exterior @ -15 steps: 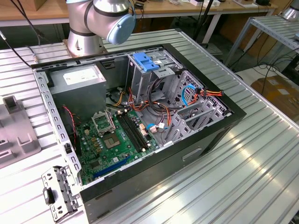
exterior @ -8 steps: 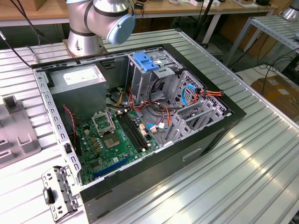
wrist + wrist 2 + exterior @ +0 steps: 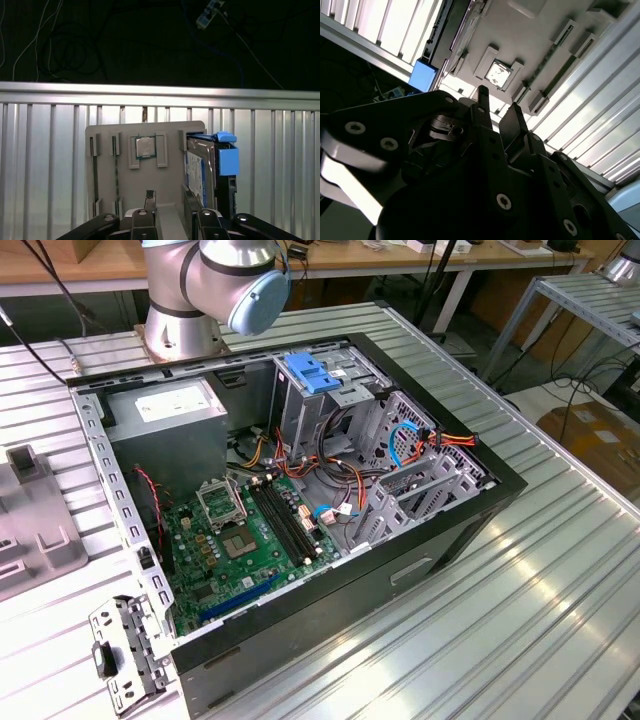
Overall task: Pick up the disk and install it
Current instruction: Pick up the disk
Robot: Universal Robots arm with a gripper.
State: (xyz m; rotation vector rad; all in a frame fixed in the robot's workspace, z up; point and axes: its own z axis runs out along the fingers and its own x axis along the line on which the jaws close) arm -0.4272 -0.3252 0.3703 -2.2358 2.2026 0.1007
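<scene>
Gripper (image 3: 170,196) hangs over a grey holder (image 3: 107,175) on the ribbed table (image 3: 45,165), seen in both wrist views. Its fingers (image 3: 149,199) are spread, clear gap between them, nothing in the gap.

Disk (image 3: 202,170) stands on edge in the holder's outer slot, label face turned toward the chip (image 3: 145,147), blue rail (image 3: 227,160) on its other side. In the first wrist view one finger lies just in front of the disk's near end; contact cannot be told. The other finger sits over the bare middle of the holder. The chip lies flat in a square recess of the holder, apart from the disk.

Second wrist view: gripper (image 3: 497,102) from behind, dark body, two fingertips apart with bright holder surface between them; chip (image 3: 498,75) beyond them.

Exterior view: open case (image 3: 330,615) lies on its side mid-frame on the table. Arm base (image 3: 210,285) at upper centre, behind the case. Inside: power supply (image 3: 170,420) upper left, board (image 3: 250,540) lower left, blue latch (image 3: 312,373) top centre, drive cage (image 3: 420,480) to the exterior view's right. Red, orange and blue cables (image 3: 400,445) run between board and cage. Loose metal bracket (image 3: 125,655) at lower left of the frame, just beside the case corner. Grey tray (image 3: 30,530) at the exterior view's left edge.
</scene>
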